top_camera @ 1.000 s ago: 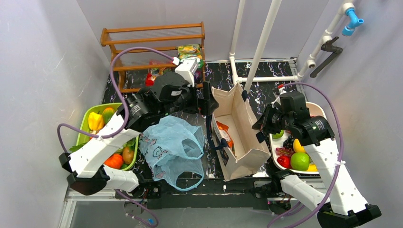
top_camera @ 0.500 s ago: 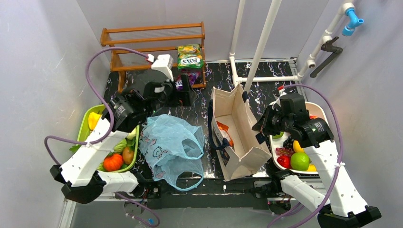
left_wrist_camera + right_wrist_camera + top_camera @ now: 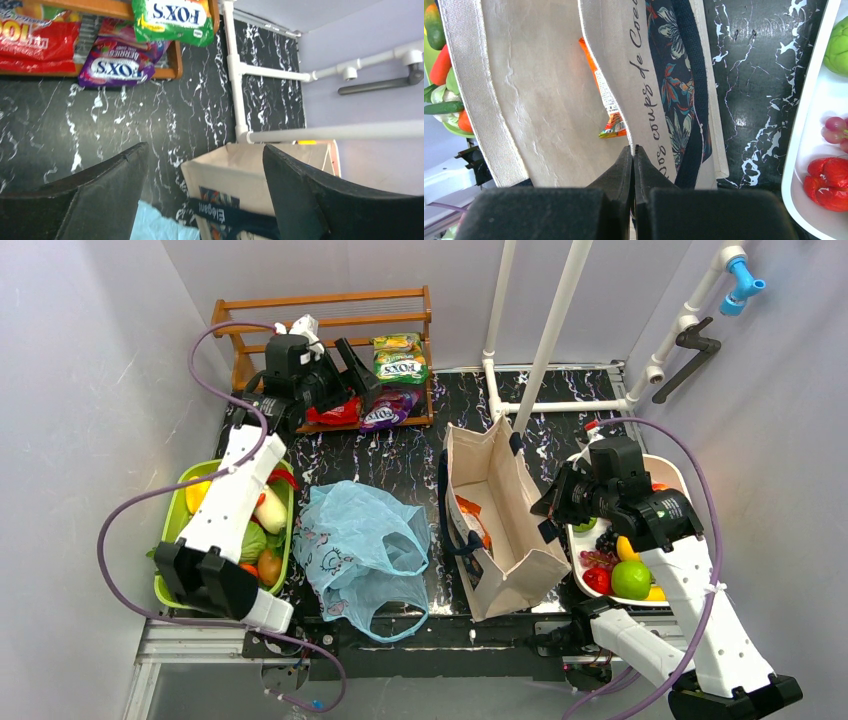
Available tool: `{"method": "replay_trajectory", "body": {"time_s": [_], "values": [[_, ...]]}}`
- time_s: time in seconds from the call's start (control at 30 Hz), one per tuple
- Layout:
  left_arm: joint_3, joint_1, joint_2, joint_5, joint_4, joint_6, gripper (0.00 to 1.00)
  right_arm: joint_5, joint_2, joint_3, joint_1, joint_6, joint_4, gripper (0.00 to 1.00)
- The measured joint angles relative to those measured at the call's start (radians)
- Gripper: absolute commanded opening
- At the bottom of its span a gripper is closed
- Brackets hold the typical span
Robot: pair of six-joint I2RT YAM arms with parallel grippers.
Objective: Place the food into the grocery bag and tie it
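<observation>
The left arm stretches straight away from its base, over the green plastic basket (image 3: 175, 515) of vegetables, toward the brown wooden slatted rack (image 3: 320, 302) at the far edge. The left gripper (image 3: 204, 150) hangs above the black marbled tabletop (image 3: 150, 115), its fingers spread wide with nothing between them, near a green crinkly snack packet (image 3: 400, 365) on the rack. The right arm folds at the elbow above the white tray (image 3: 819, 125) of fruit. The right gripper (image 3: 634, 152) is pinched tight on the rim of the stiff beige canvas tote (image 3: 495, 485), which holds an orange snack packet (image 3: 613, 125). The thin light-blue plastic grocery bag (image 3: 360, 545) lies crumpled on the tabletop between basket and tote, apart from both grippers.
</observation>
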Motion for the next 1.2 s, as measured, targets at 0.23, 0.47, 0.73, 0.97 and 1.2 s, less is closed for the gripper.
{"method": "replay_trajectory", "body": {"time_s": [0.23, 0.47, 0.73, 0.97, 1.2], "values": [[-0.003, 0.076, 0.168, 0.108, 0.209, -0.087, 0.75, -0.003, 0.008, -0.001, 0.0, -0.003, 0.002, 0.01], [-0.005, 0.102, 0.357, 0.127, 0.35, -0.141, 0.71, -0.005, 0.02, -0.005, 0.0, -0.007, 0.005, 0.01], [-0.002, 0.107, 0.464, 0.133, 0.513, -0.167, 0.63, -0.001, 0.021, -0.018, 0.0, -0.032, 0.004, 0.01], [0.029, 0.107, 0.562, 0.132, 0.566, -0.206, 0.61, 0.0, 0.025, -0.018, 0.0, -0.037, 0.004, 0.01], [0.037, 0.107, 0.587, 0.147, 0.619, -0.245, 0.52, 0.0, 0.028, -0.019, 0.0, -0.04, 0.004, 0.01]]}}
